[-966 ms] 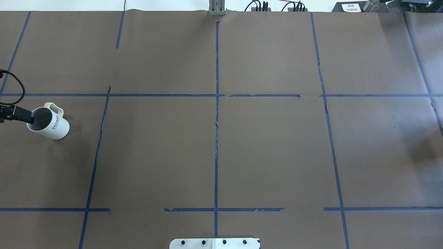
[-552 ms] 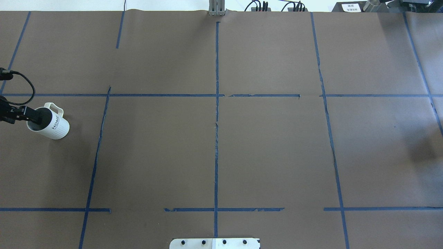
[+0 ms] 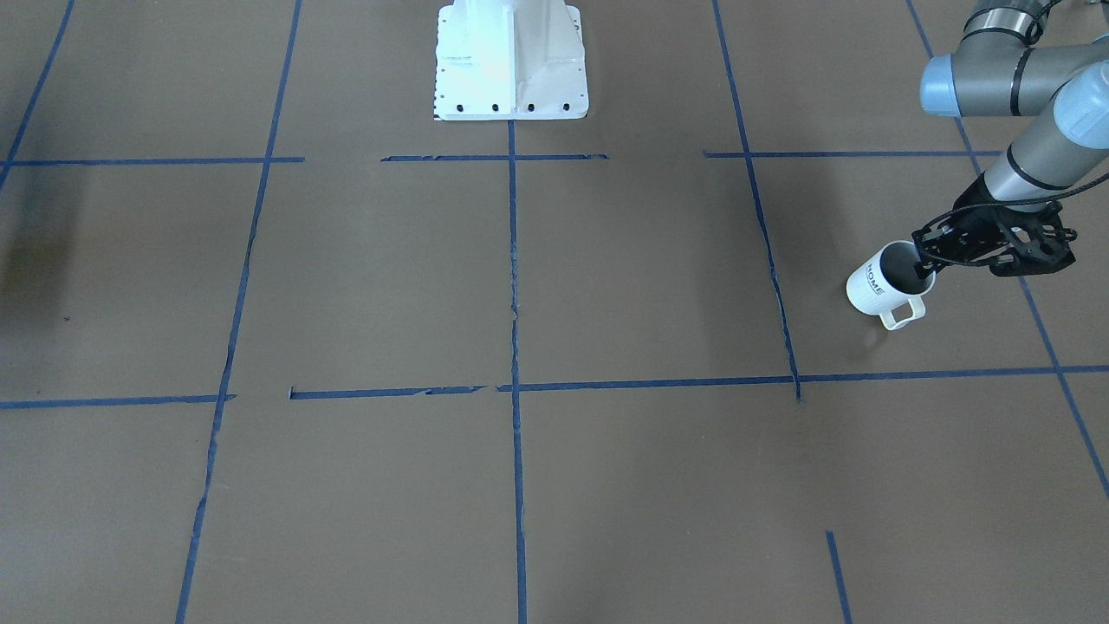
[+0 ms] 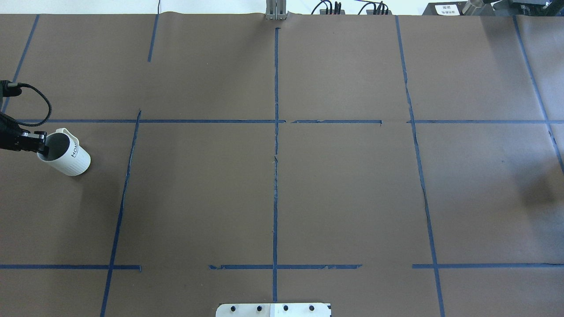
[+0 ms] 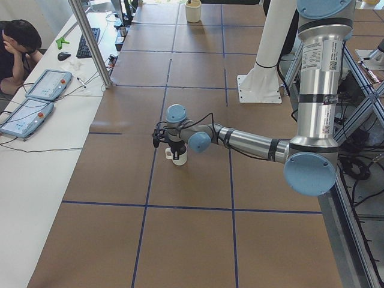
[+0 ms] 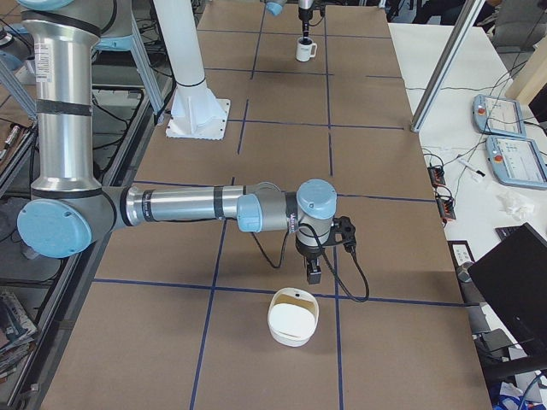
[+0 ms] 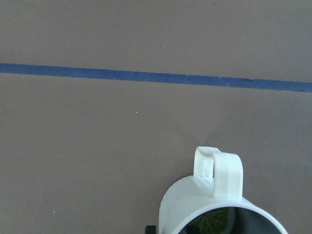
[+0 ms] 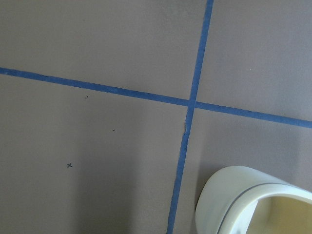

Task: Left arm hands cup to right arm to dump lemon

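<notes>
The cup stands upright at the robot's far left, handle turned away from the robot, with the lemon down inside it. The left gripper has its jaws pinched on the rim wall, one finger inside. The right gripper hangs just beside a white bowl, far right; I cannot tell how its jaws stand.
</notes>
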Controlling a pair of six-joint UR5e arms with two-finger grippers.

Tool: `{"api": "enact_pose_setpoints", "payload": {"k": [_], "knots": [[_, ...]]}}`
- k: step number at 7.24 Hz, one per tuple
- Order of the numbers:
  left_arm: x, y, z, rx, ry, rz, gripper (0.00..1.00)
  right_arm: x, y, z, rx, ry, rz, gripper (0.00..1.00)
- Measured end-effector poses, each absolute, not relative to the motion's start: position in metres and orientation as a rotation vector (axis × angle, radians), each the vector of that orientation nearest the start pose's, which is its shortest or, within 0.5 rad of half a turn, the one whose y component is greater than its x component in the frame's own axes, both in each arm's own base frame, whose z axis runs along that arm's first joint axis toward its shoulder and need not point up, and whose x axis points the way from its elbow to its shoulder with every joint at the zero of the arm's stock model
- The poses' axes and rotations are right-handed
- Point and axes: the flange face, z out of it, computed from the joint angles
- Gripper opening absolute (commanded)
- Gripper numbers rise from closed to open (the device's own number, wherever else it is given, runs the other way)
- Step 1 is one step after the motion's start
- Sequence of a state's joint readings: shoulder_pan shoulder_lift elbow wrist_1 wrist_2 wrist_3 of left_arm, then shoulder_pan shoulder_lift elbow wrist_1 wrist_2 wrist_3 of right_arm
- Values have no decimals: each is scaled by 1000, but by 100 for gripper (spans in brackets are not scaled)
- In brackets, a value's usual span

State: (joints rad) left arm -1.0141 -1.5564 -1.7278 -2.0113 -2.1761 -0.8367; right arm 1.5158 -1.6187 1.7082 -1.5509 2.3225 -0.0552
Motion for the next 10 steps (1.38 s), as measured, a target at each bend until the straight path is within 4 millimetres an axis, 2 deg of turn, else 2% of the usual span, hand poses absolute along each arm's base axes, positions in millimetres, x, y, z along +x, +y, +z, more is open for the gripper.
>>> {"api": "enact_pose_setpoints", "payload": {"k": [2,3,4,5,6,7,8,9,10], "knots": [[200,-473,527,95,827,-53,0,38,-489,603,127,-752,-155,100],[196,-474,505,125,841,-43,0,37,-497,593,160,-752,-170,98],[196,-483,470,143,847,-42,0,32,-504,582,226,-752,-202,98],[204,-499,424,136,839,-49,0,18,-511,569,311,-755,-244,98],[214,-517,375,118,826,-56,0,-4,-519,555,396,-767,-292,99],[224,-531,335,103,820,-62,0,-32,-528,543,474,-783,-356,99],[232,-539,306,93,823,-70,0,-60,-537,528,536,-802,-422,99],[245,-543,283,80,838,-100,0,-90,-548,506,577,-823,-478,94],[262,-546,259,56,862,-153,0,-122,-558,478,608,-846,-513,94]]}}
